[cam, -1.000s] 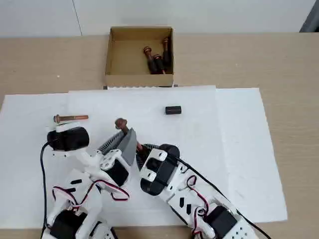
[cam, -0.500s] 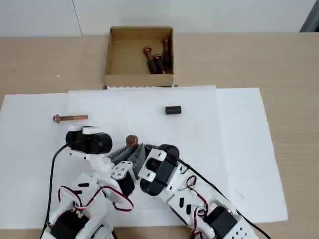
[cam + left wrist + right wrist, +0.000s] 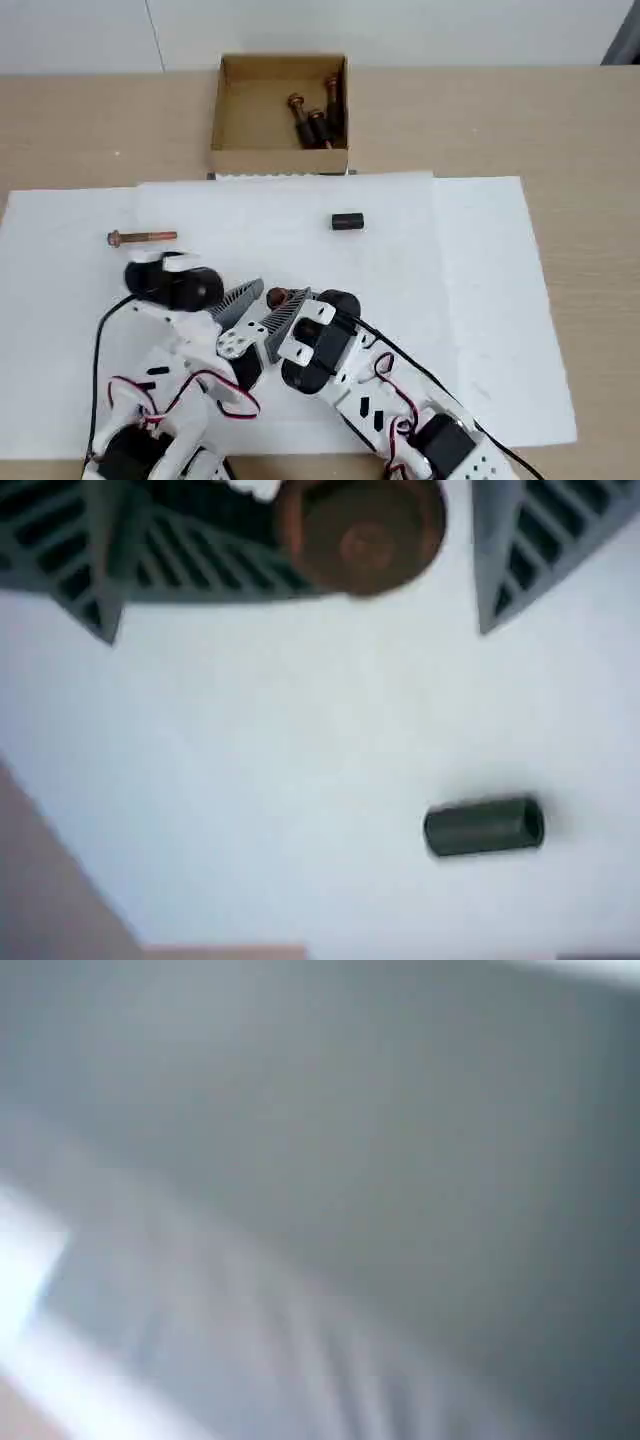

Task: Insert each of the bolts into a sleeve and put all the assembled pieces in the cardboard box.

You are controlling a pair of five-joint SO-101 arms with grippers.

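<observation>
My left gripper (image 3: pixel 262 303) stands open low over the white paper, and the copper head of a bolt (image 3: pixel 273 297) sits between its grey fingers (image 3: pixel 240 295). In the left wrist view the bolt head (image 3: pixel 362 525) lies clear of both fingers. The right arm (image 3: pixel 320 348) presses close beside that bolt, its gripper end hidden under its own body. A second bolt (image 3: pixel 142 237) lies on the paper at the left. One black sleeve (image 3: pixel 347 221) lies on the paper towards the box, the same sleeve (image 3: pixel 485 826) showing in the left wrist view.
The cardboard box (image 3: pixel 280 160) stands at the back beyond the paper with several assembled bolt-and-sleeve pieces (image 3: pixel 315 118) in its right part. White paper (image 3: pixel 480 300) covers the wooden table, with free room on its right half.
The left gripper came down and to the right with the bolt, towards the right arm, then spread its fingers. The right arm has stayed in place.
</observation>
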